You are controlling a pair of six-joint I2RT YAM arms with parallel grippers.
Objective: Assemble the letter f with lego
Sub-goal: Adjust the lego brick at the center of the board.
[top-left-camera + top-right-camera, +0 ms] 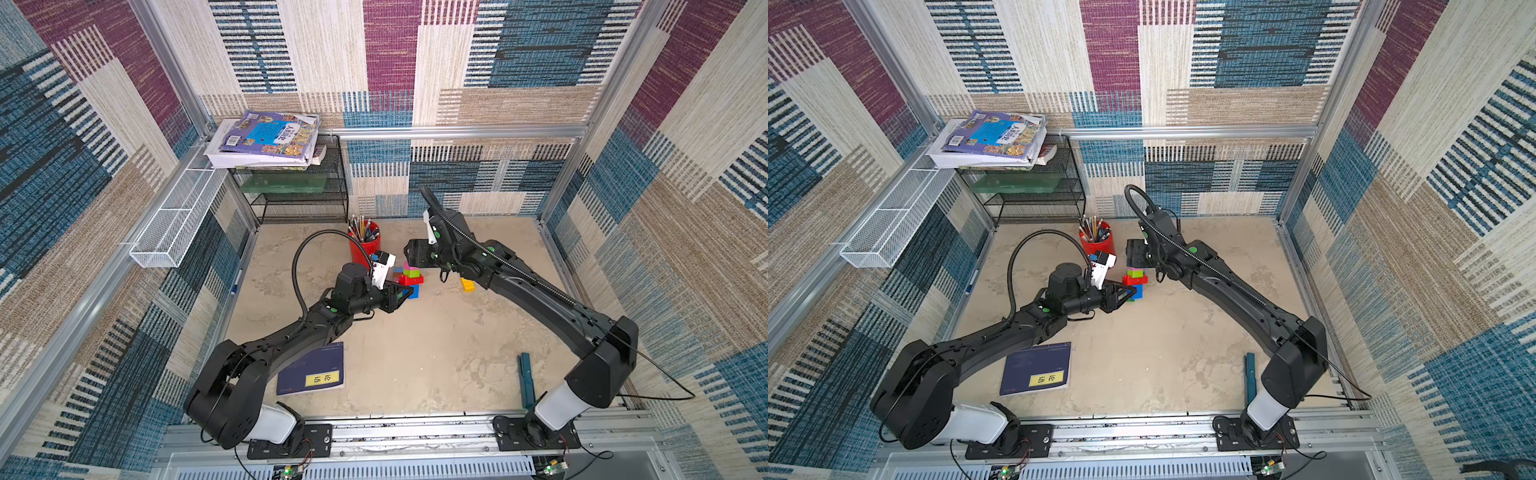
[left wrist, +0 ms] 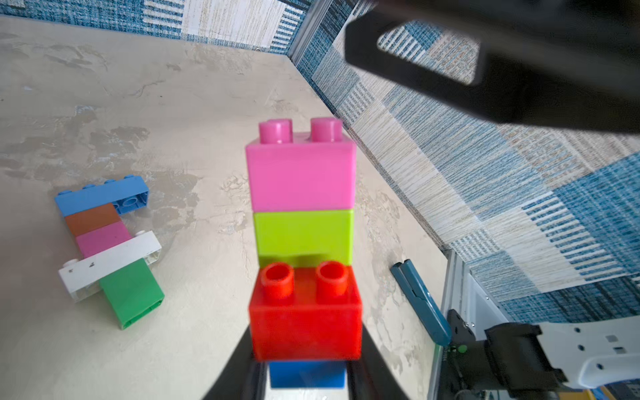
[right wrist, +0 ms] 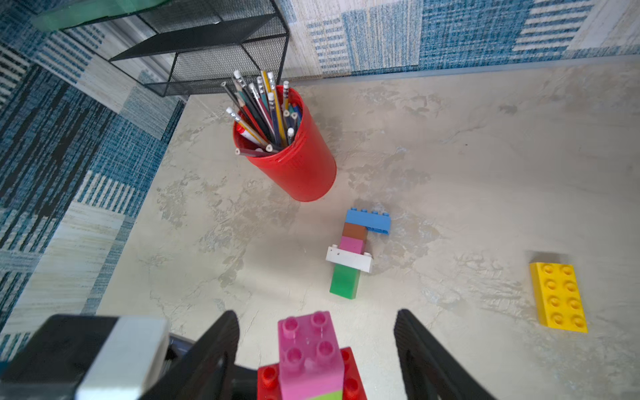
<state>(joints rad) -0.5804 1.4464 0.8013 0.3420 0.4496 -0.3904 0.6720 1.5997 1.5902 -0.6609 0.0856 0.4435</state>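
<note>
One tower (image 2: 303,214); left gripper (image 1: 405,293) pinches its blue brick (image 2: 307,374); right gripper (image 3: 316,312) spread.

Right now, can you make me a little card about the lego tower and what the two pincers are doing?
tower: upright stack; bottom to top blue, red, lime, pink
left pincer: shut on the tower's base
right pincer: open, a jaw on each side of the tower's top, not touching
yellow brick: flat on the table, alone
other build: blue, brown, pink, white and green bricks joined, lying on the table
</note>
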